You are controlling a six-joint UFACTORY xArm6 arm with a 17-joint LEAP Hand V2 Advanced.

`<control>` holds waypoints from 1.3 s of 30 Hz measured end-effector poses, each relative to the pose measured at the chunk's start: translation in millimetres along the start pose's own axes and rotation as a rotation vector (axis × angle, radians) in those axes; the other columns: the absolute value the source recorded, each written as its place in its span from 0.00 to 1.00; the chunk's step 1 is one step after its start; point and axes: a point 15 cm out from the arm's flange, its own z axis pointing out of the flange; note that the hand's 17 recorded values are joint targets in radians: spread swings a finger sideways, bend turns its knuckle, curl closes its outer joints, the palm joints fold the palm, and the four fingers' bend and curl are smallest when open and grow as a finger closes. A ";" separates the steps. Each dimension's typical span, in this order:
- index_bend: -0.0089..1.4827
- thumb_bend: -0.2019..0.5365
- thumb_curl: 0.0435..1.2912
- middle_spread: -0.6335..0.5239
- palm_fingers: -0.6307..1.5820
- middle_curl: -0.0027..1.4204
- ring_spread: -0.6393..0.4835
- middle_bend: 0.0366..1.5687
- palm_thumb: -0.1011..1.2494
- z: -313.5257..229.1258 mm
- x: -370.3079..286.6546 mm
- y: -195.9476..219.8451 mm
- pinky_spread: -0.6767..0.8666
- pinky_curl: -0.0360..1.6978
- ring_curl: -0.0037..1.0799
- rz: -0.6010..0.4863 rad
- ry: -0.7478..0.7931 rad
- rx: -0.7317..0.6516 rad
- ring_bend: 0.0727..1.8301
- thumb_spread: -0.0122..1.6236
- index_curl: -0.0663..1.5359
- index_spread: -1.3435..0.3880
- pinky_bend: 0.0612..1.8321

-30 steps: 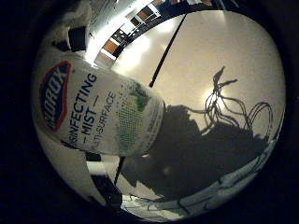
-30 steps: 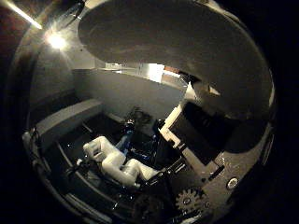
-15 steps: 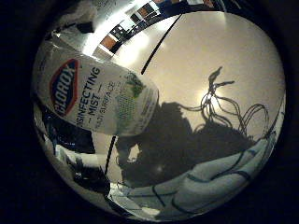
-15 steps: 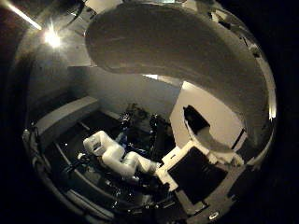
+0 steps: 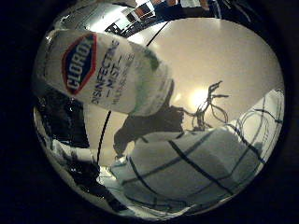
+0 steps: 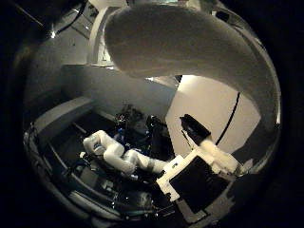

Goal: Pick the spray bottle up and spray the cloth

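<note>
A white spray bottle (image 5: 112, 70) with a red and blue label fills much of the little finger side view. It lies close against my palm and is off the table, casting a shadow below. Its rounded white body (image 6: 190, 52) also arches across the thumb side view. My right hand (image 6: 202, 164) shows as white and black finger parts curled beside the bottle, shut on it. A white cloth (image 5: 196, 163) with dark check lines lies crumpled on the table beneath the bottle. The bottle's nozzle is out of sight.
The pale table (image 5: 224, 60) has a dark seam line (image 5: 105, 135) running across it. My white arm (image 6: 118, 154) reaches back toward dark equipment. Shelves stand at the room's far side (image 5: 140, 9).
The whole picture has shifted, so the hand has moved with the bottle. The checked cloth, barely visible at the edge before, now fills much of the view under the bottle.
</note>
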 end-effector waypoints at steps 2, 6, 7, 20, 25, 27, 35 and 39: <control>0.13 0.24 0.41 0.54 0.38 0.24 0.57 0.17 0.66 -0.4 0.4 -0.2 0.71 0.26 0.26 0.008 0.002 0.000 0.36 0.61 0.29 0.53 0.32; 0.12 0.24 0.40 0.54 0.39 0.24 0.58 0.15 0.65 2.1 3.1 2.0 0.71 0.24 0.25 0.022 0.003 -0.002 0.34 0.61 0.28 0.53 0.31; 0.12 0.24 0.40 0.54 0.39 0.24 0.58 0.15 0.65 3.5 3.4 2.5 0.70 0.24 0.25 0.023 0.004 -0.004 0.34 0.61 0.27 0.53 0.30; 0.12 0.24 0.39 0.53 0.40 0.25 0.59 0.13 0.65 34.5 -11.8 1.4 0.70 0.20 0.24 0.035 -0.028 -0.049 0.31 0.61 0.24 0.53 0.29; 0.12 0.24 0.39 0.53 0.41 0.25 0.59 0.13 0.65 50.0 -22.6 -3.4 0.70 0.18 0.23 0.020 -0.034 -0.073 0.31 0.61 0.24 0.54 0.29; 0.12 0.24 0.39 0.53 0.41 0.25 0.59 0.13 0.65 50.3 -16.5 -4.9 0.70 0.18 0.23 0.022 -0.015 -0.066 0.30 0.61 0.24 0.54 0.29; 0.12 0.24 0.38 0.53 0.42 0.26 0.59 0.13 0.66 57.2 0.5 -0.4 0.70 0.16 0.23 0.048 -0.002 -0.075 0.31 0.62 0.24 0.53 0.28; 0.12 0.24 0.38 0.53 0.43 0.26 0.59 0.13 0.66 57.7 7.1 0.2 0.70 0.16 0.23 0.056 -0.002 -0.077 0.30 0.62 0.24 0.54 0.28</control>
